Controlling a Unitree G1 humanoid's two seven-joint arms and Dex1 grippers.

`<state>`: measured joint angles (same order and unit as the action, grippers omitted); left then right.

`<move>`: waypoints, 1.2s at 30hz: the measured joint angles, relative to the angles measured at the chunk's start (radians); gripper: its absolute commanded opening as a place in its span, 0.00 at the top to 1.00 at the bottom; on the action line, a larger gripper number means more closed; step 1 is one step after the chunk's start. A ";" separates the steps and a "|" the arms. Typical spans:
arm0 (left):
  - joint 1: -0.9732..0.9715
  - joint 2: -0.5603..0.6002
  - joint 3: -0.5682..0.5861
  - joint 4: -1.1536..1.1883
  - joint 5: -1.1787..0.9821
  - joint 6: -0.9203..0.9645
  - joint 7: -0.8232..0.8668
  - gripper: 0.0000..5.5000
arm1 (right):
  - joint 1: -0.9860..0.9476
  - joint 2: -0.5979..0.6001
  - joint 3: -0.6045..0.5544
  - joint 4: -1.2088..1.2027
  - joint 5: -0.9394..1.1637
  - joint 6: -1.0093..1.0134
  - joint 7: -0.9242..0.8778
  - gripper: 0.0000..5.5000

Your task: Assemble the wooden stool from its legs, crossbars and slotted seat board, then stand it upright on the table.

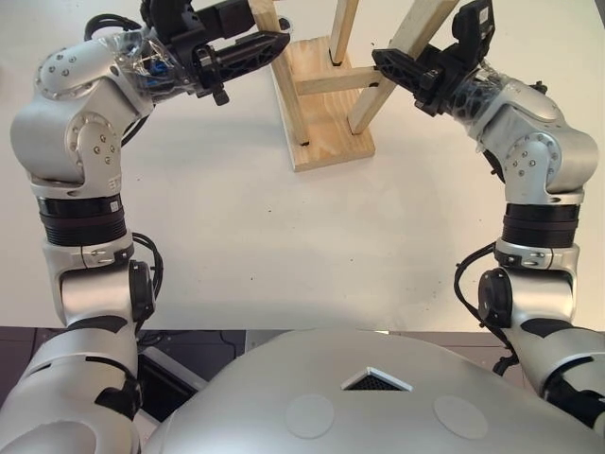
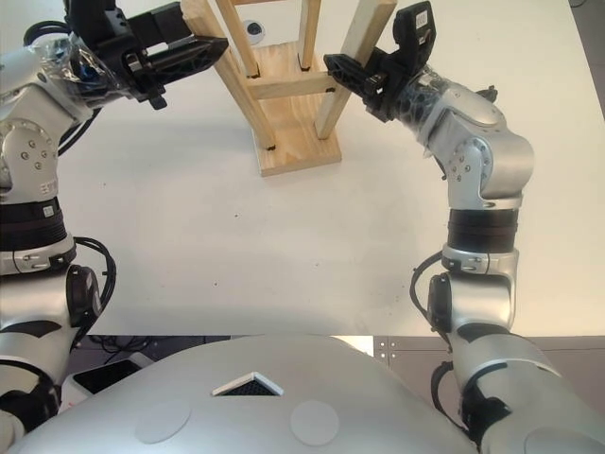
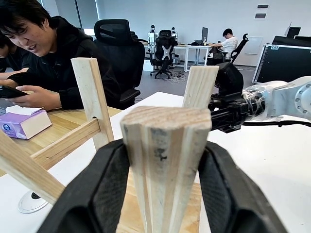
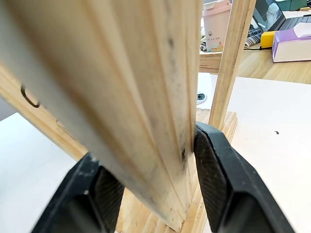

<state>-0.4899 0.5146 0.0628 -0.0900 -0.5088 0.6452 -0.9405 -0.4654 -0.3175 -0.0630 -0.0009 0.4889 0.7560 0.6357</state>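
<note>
The wooden stool lies upside down on the white table, its seat board (image 1: 333, 142) flat on the surface and its legs pointing up. A crossbar (image 1: 331, 81) joins the legs. My left gripper (image 1: 274, 43) is shut on the near left leg (image 1: 291, 99); in the left wrist view that leg (image 3: 165, 155) sits between the black fingers (image 3: 99, 189). From the other side, my right gripper (image 1: 386, 64) is shut on the near right leg (image 1: 371, 104), which is clamped (image 4: 121, 87) between its pads (image 4: 218, 174).
A small white round object (image 2: 255, 31) lies on the table just beyond the stool. Farther back stands a wooden desk with a purple tissue box (image 3: 24, 124) and a cup (image 4: 216, 26). The table (image 1: 284, 246) in front of the stool is bare.
</note>
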 measured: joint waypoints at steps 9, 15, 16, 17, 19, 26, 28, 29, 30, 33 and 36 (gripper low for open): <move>0.048 0.021 0.001 -0.033 -0.003 -0.064 0.011 0.64 | 0.024 0.035 -0.057 -0.076 0.063 0.097 -0.014 0.41; 0.064 0.042 -0.007 -0.032 -0.004 -0.108 0.009 0.64 | 0.023 0.040 -0.185 -0.076 0.264 0.175 -0.020 0.41; 0.065 0.046 -0.009 -0.032 -0.005 -0.114 0.007 0.64 | 0.023 0.040 -0.193 -0.076 0.274 0.188 -0.020 0.41; 0.067 0.054 -0.011 -0.031 -0.011 -0.119 0.004 0.64 | 0.023 0.037 -0.198 -0.077 0.293 0.200 -0.022 0.41; 0.067 0.070 -0.018 -0.027 -0.022 -0.127 0.001 0.64 | 0.024 0.035 -0.207 -0.080 0.311 0.220 -0.023 0.41; 0.055 0.078 -0.021 0.022 -0.032 -0.169 -0.032 0.64 | 0.032 0.032 -0.213 -0.090 0.351 0.238 -0.038 0.41; 0.034 0.078 -0.032 0.059 -0.033 -0.190 -0.045 0.64 | 0.033 0.032 -0.213 -0.091 0.352 0.238 -0.043 0.41; 0.015 0.078 -0.043 0.090 -0.032 -0.204 -0.054 0.64 | 0.033 0.031 -0.213 -0.091 0.352 0.238 -0.048 0.41; -0.004 0.078 -0.053 0.119 -0.032 -0.220 -0.065 0.64 | 0.033 0.030 -0.214 -0.091 0.352 0.236 -0.050 0.41; -0.057 0.079 -0.081 0.199 -0.030 -0.257 -0.084 0.64 | 0.033 0.028 -0.216 -0.092 0.352 0.229 -0.051 0.41; -0.097 0.082 -0.100 0.261 -0.024 -0.281 -0.100 0.53 | 0.033 0.028 -0.217 -0.100 0.352 0.229 -0.053 0.40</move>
<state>-0.5868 0.5962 -0.0371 0.1710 -0.5332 0.3647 -1.0407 -0.4323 -0.2896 -0.2796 -0.1008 0.8409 0.9853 0.5831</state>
